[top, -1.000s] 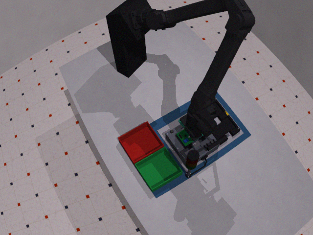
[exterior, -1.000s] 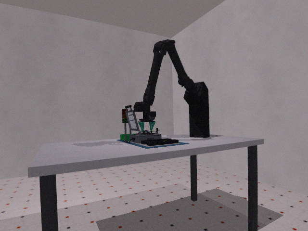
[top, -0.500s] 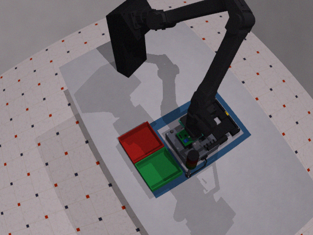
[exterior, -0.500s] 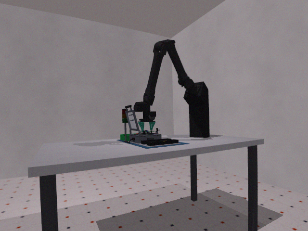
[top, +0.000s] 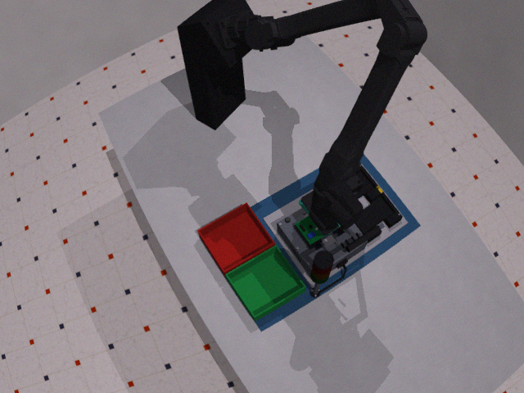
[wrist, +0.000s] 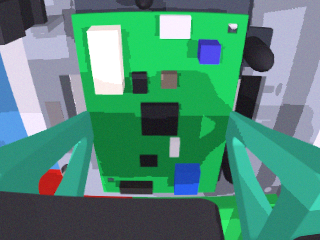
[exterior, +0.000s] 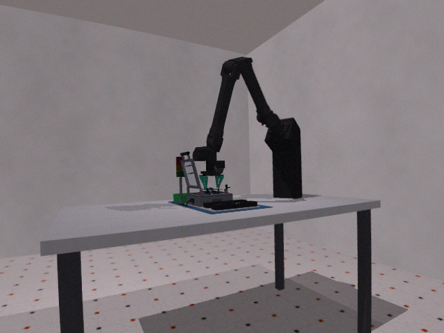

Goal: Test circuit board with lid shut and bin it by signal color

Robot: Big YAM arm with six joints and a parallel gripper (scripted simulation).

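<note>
The green circuit board has a white connector at one end and is face up. My gripper is shut on the board's long sides with its teal fingers. It holds the board just above the grey tester. The tester's lid stands open. The arm hides the gripper in the top view. The signal tower stands beside the tester and looks dark.
The red bin and the green bin stand side by side left of the tester on the blue mat. The black tray lies on the tester's other side. The arm's base column stands at the back.
</note>
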